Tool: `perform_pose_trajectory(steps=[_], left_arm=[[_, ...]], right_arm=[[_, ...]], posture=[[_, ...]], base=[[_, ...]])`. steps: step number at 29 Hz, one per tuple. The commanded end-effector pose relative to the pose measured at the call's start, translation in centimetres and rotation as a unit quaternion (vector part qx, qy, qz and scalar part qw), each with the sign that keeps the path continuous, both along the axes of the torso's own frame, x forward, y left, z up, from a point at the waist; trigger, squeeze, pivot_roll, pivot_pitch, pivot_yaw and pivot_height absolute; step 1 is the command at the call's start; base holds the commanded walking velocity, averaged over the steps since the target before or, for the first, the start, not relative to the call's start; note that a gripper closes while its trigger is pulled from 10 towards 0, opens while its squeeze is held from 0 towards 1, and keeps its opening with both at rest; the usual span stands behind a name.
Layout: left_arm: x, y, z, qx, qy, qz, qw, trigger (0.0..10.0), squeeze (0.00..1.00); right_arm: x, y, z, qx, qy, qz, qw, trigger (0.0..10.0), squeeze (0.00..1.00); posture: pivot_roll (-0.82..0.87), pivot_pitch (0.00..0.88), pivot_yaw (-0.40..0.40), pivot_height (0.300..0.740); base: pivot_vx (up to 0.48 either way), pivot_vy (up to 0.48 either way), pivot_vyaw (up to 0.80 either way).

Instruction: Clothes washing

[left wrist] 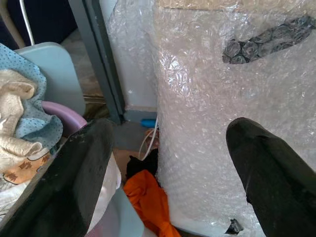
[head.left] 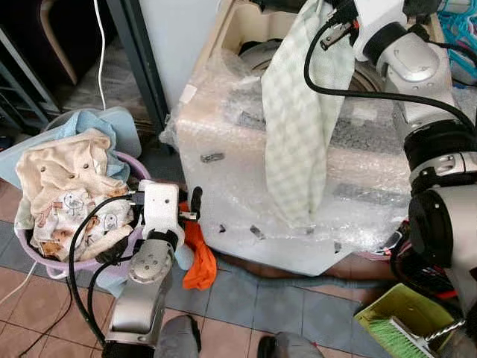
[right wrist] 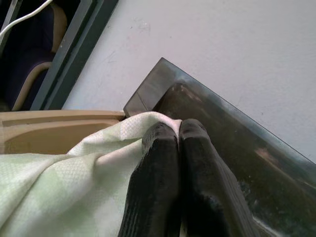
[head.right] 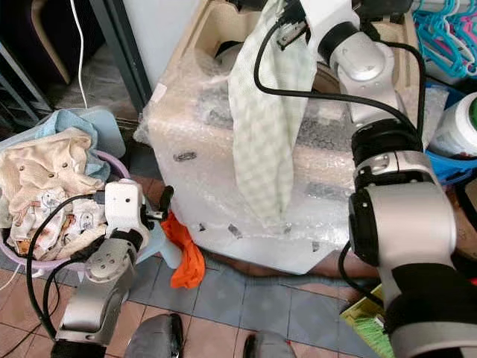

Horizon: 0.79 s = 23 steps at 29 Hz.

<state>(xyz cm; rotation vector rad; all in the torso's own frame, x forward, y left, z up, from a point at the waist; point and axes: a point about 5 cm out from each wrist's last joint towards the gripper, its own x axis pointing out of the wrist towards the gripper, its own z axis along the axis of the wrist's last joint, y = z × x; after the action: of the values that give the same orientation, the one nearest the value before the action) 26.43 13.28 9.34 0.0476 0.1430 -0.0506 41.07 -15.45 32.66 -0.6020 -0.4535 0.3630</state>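
A pale green checked cloth (head.left: pixel 294 127) hangs down the front of the bubble-wrapped washing machine (head.left: pixel 223 179). My right gripper (right wrist: pixel 173 148) is shut on the cloth's top edge, high over the machine's open tub (head.left: pixel 257 52). A pink laundry basket (head.left: pixel 45 265) piled with cream and blue clothes (head.left: pixel 63 186) stands on the floor at the left. Between that basket and the machine my left gripper (left wrist: pixel 168 168) is held low, open and with nothing in it. An orange garment (head.left: pixel 200 261) lies on the floor beside it.
A dark metal door frame (head.left: pixel 138 60) stands behind the basket, with a white cable (head.left: pixel 99 45) hanging there. A green tub with a brush (head.left: pixel 399 324) sits at the lower right. Blue hangers (head.right: pixel 447 37) and a white bottle (head.right: pixel 458 127) are at the far right.
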Motion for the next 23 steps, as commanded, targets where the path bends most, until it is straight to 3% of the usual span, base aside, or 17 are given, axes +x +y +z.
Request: perform_pose_trajectory(steps=[1,3,4,7,8,9,10,15,19,22,23], left_arm=[[0.1,-0.8,-0.1,-0.008,0.003,-0.011,1.000,10.0,0.00],[0.3,-1.1,-0.2,-0.013,0.006,-0.015,1.000,10.0,0.00],[0.4,-1.2,-0.2,-0.014,0.007,-0.016,1.000,10.0,0.00],[0.4,-1.2,-0.3,-0.014,0.009,-0.018,1.000,10.0,0.00],[0.4,-1.3,-0.3,-0.014,0.009,-0.019,1.000,10.0,0.00],[0.4,-1.3,-0.3,-0.014,0.009,-0.019,1.000,10.0,0.00],[0.4,-1.3,-0.3,-0.014,0.009,-0.020,1.000,10.0,0.00],[0.5,-1.5,-0.3,-0.014,0.008,-0.023,1.000,10.0,0.00],[0.5,-1.5,-0.3,-0.014,0.006,-0.023,1.000,10.0,0.00],[0.5,-1.4,-0.3,-0.014,0.007,-0.021,1.000,10.0,0.00],[0.5,-1.4,-0.3,-0.014,0.007,-0.020,1.000,10.0,0.00]], right_arm=[[0.3,-2.6,-1.3,-0.019,0.040,-0.053,0.998,10.0,1.00],[0.3,-5.6,-5.1,-0.045,0.128,-0.109,0.985,10.0,1.00],[0.2,-6.2,-5.9,-0.047,0.144,-0.118,0.981,10.0,1.00],[-0.2,-6.2,-6.8,-0.042,0.148,-0.090,0.984,10.0,1.00],[-0.3,-6.1,-7.0,-0.042,0.150,-0.080,0.985,10.0,0.76],[-0.4,-6.1,-7.1,-0.041,0.151,-0.073,0.985,10.0,0.76],[-0.4,-6.0,-7.3,-0.041,0.153,-0.064,0.985,10.0,0.00],[-1.0,-5.8,-8.1,-0.037,0.150,-0.035,0.987,10.0,0.00],[-1.2,-5.8,-7.5,-0.022,0.122,-0.021,0.992,10.0,0.00],[-1.7,-5.3,-6.5,-0.009,0.110,0.032,0.993,10.0,0.00],[-2.0,-4.9,-6.5,-0.006,0.129,0.075,0.989,10.0,0.00]], posture=[[-0.01,0.079,-0.028,0.740],[-0.01,0.078,-0.025,0.740],[-0.01,0.078,-0.025,0.740],[-0.01,0.079,-0.021,0.740],[-0.01,0.079,-0.020,0.740],[-0.01,0.079,-0.020,0.740],[-0.02,0.078,-0.020,0.740],[-0.02,0.074,-0.019,0.740],[-0.02,0.073,-0.020,0.740],[-0.02,0.073,-0.020,0.740],[-0.02,0.074,-0.020,0.740]], base=[[0.000,0.000,0.00],[0.000,0.000,0.00],[0.000,0.000,0.00],[0.000,0.000,0.00],[0.000,0.000,0.00],[0.000,0.000,0.00],[0.000,0.000,0.00],[0.000,0.000,0.00],[0.000,0.000,0.00],[0.000,0.000,0.00],[0.000,0.000,0.00]])
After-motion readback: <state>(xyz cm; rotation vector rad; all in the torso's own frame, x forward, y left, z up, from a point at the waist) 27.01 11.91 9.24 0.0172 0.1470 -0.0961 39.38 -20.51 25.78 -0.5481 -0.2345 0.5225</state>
